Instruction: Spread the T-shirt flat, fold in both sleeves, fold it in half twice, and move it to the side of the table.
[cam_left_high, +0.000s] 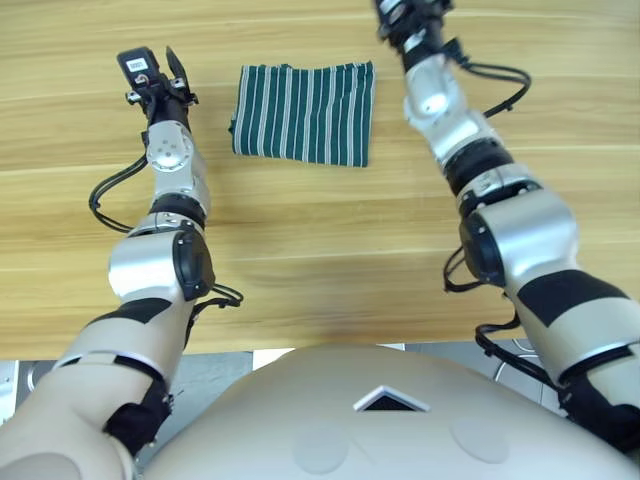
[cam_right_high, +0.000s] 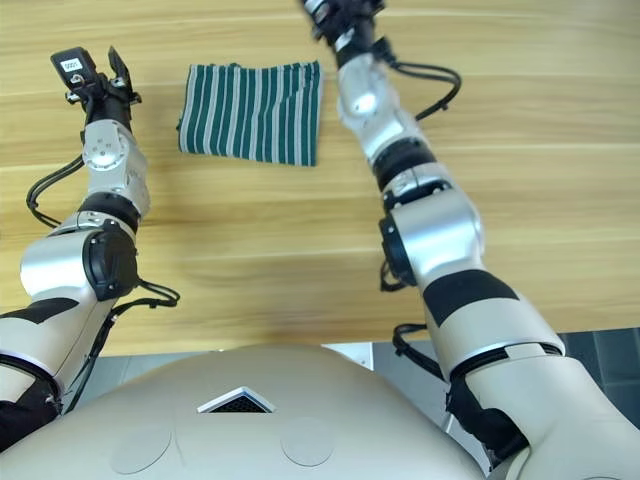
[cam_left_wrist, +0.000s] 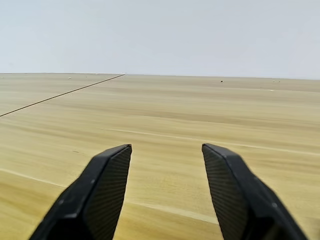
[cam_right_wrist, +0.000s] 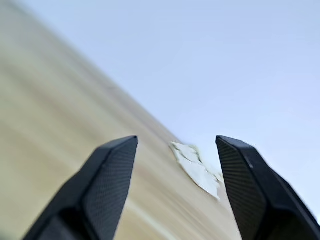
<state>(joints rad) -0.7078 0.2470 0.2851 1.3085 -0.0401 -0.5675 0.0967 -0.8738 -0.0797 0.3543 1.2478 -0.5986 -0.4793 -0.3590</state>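
On the desk (cam_left_high: 300, 250) the shirt (cam_left_high: 303, 112) is lying flat as a compact striped rectangle. It's looking fully folded, so only the move to the side seems to be remaining.

Just left of the shirt the left gripper (cam_left_wrist: 166, 147) is hovering, not touching it, fingers spread, nothing between them. Right of the shirt and a bit beyond its far edge, the right gripper (cam_right_wrist: 176, 139) is hanging, also spread and empty.

Handling, my read: the shirt is looking light, soft and limp, several layers stacked. Pinching the top layer alone is risking peeling the stack open. I'm leaning toward taking its left and right edges, jaws going around all layers at once, lifting low and level. The desk is looking smooth, so dragging may be working too, though the layers may be shearing.
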